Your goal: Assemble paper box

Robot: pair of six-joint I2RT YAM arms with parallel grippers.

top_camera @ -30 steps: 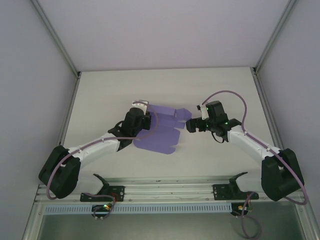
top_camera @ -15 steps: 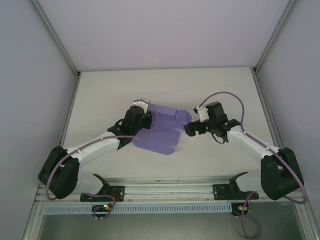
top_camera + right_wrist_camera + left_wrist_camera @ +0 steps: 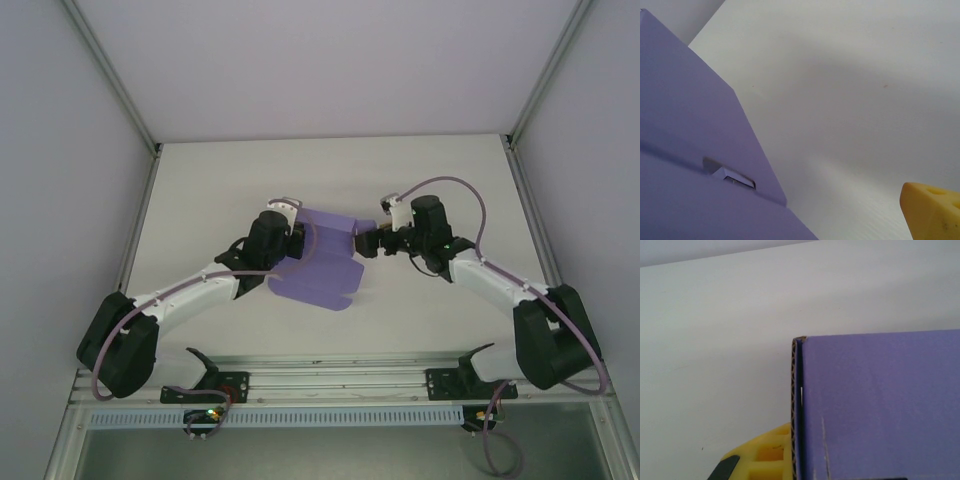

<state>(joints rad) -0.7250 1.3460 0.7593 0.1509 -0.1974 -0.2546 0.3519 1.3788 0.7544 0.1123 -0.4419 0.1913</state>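
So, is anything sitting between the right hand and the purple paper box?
Nothing visible does. The right hand, open, sits close to the right edge of the paper box; in the right wrist view, bare white table lies between them.

The lilac-purple paper box sheet [image 3: 322, 268] is smooth, matt card. In the left wrist view its cut edge [image 3: 796, 410] shows brown corrugated fluting, and faint pale scratches mark the face toward 6 o'clock. The white rectangular table top [image 3: 220, 180] is matt, with a fine linear grain at 5 o'clock in the right wrist view. The left arm's yellow moulded finger pad [image 3: 762, 457] and the right arm's yellow finger pad [image 3: 932, 212] look like dull, slightly pitted plastic. The silver frame rail [image 3: 330, 375] at 6 o'clock is satin metal. The white arm shells [image 3: 200, 290] are softly glossy plastic.
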